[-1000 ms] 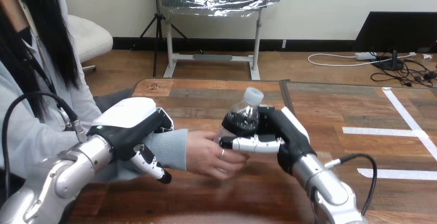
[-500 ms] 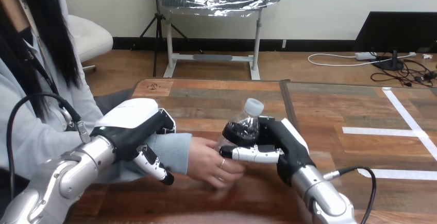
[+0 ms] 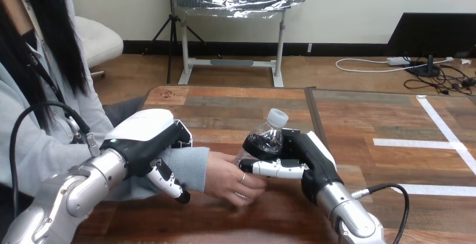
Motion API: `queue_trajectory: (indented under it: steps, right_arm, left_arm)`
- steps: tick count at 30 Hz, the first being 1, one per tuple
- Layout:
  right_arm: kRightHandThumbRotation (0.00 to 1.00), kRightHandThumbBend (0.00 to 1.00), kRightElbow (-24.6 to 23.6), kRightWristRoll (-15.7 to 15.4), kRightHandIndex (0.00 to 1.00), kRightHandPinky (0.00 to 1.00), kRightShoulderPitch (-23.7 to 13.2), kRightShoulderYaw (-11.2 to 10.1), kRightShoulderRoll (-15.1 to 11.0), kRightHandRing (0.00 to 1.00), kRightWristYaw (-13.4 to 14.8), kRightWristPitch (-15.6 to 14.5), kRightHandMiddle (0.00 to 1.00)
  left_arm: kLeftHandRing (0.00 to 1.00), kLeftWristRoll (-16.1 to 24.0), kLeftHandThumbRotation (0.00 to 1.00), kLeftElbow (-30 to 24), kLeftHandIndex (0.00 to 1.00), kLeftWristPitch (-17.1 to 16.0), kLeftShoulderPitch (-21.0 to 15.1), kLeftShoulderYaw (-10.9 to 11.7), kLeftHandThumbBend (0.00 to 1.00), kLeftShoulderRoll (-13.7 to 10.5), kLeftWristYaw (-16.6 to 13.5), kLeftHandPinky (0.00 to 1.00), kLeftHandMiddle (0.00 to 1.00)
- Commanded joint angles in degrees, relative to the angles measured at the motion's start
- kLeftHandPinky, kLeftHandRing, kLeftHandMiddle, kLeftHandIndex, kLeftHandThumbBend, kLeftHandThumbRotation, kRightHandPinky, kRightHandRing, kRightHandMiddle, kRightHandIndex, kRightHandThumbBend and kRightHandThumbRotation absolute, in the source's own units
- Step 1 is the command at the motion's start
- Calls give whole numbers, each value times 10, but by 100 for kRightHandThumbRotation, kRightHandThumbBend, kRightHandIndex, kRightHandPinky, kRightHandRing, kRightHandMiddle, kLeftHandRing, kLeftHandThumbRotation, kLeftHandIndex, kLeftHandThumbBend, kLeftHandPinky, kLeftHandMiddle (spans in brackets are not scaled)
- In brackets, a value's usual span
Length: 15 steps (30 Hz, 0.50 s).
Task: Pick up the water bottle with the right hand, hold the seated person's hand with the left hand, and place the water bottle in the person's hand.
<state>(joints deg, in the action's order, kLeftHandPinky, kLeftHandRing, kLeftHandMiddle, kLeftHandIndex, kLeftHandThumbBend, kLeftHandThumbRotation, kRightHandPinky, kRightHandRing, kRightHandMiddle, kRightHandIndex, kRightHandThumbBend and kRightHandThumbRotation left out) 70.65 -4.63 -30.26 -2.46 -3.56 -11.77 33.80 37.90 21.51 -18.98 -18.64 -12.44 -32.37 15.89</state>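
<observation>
A clear water bottle (image 3: 265, 137) with a white cap stands tilted a little over the table's middle. My right hand (image 3: 306, 157) is shut on it, thumb across its front and fingers behind. The person's hand (image 3: 231, 175) reaches in from the left, fingers round the bottle's lower part, and touches it. My left hand (image 3: 147, 140) sits over the person's grey-sleeved forearm (image 3: 188, 166). Its thumb reaches down round the near side of the sleeve.
The wooden table (image 3: 236, 101) stretches back to its far edge. White tape strips (image 3: 418, 143) lie on its right part. The person sits close at the left side.
My right hand has lowered the bottle slightly into the person's hand. My left hand has crept a little right along the sleeve.
</observation>
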Motion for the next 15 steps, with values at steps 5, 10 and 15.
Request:
queue_trajectory:
  steps: [5, 10, 15]
  right_arm:
    - [0, 79, -39, 2, 47, 32, -52, 7, 20, 37, 10, 16, 45]
    - [0, 81, -38, -3, 47, 32, -55, 9, 18, 37, 23, 9, 46]
    - [0, 80, -38, 0, 47, 32, -57, 8, 17, 38, 22, 6, 46]
  left_arm:
    - [25, -20, 0, -64, 31, -10, -145, 10, 88, 34, -29, 20, 32]
    - [24, -18, 0, -63, 31, -6, -145, 9, 87, 36, -28, 19, 31]
    - [24, -20, 0, -63, 31, -4, -143, 10, 88, 36, -23, 19, 31]
